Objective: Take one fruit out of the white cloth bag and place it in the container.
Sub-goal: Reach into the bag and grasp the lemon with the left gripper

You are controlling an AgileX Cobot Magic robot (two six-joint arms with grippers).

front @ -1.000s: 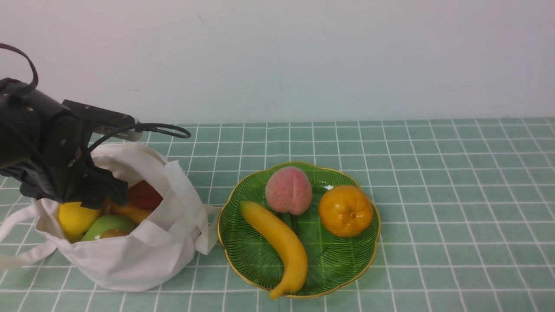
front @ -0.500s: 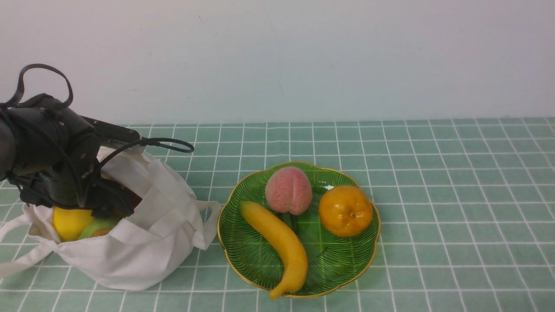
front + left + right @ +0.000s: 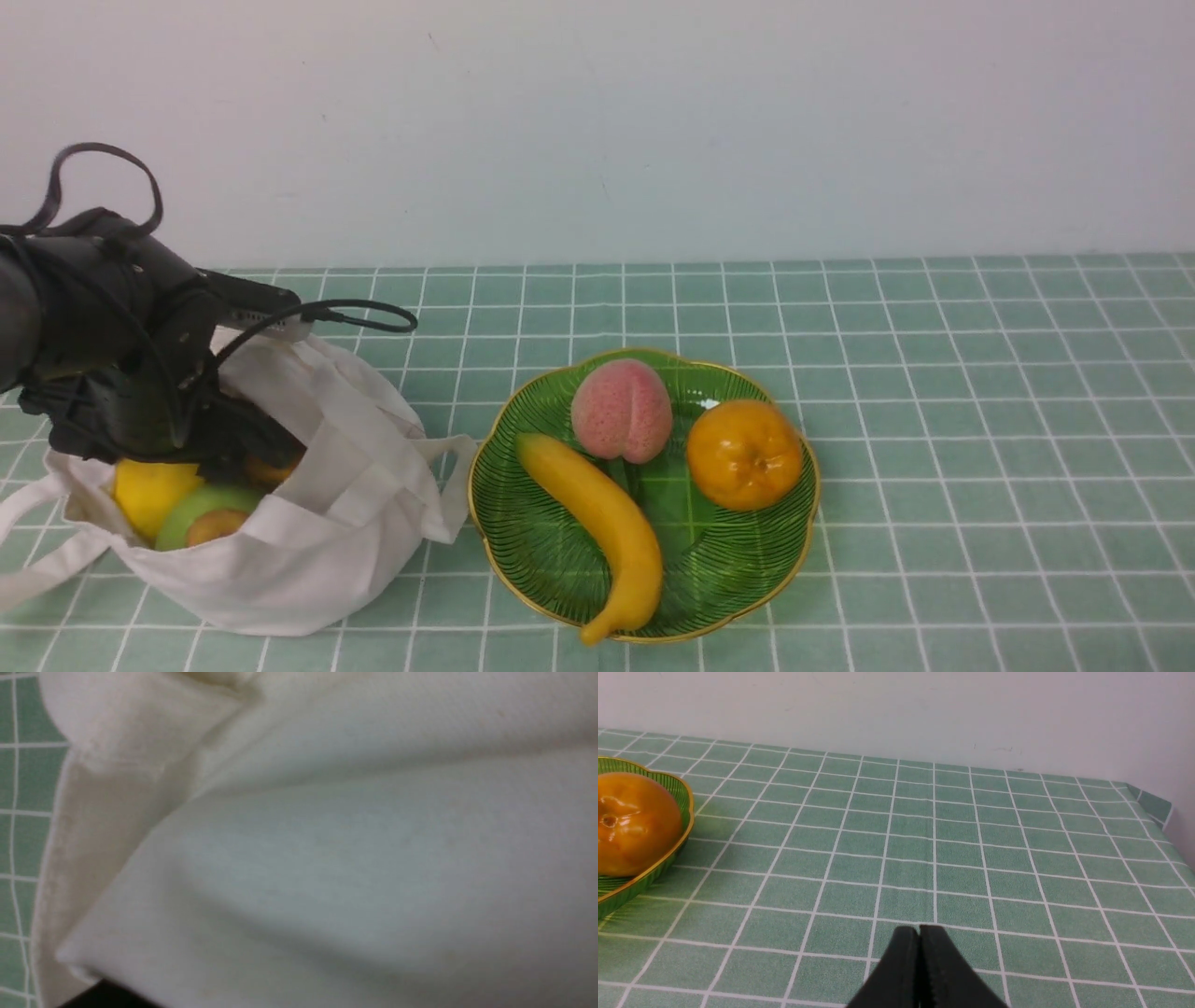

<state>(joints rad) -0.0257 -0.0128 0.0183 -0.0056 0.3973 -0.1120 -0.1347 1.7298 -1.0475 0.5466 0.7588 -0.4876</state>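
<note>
Left tool (image 3: pixel 229 437) deep in soft off-white cloth bag (image 3: pixel 308 546), jaws hidden: can't tell grip. Smooth yellow oval lemon (image 3: pixel 147 487) sits inside, beside it. Centre on lemon, avoid pinching fabric. Right tool (image 3: pixel 920 935) closed.

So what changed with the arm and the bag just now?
The left arm went lower into the bag, pressing its cloth down. The lemon stays inside, and I cannot see if anything is gripped. The plate, banana, peach and orange did not move.
</note>
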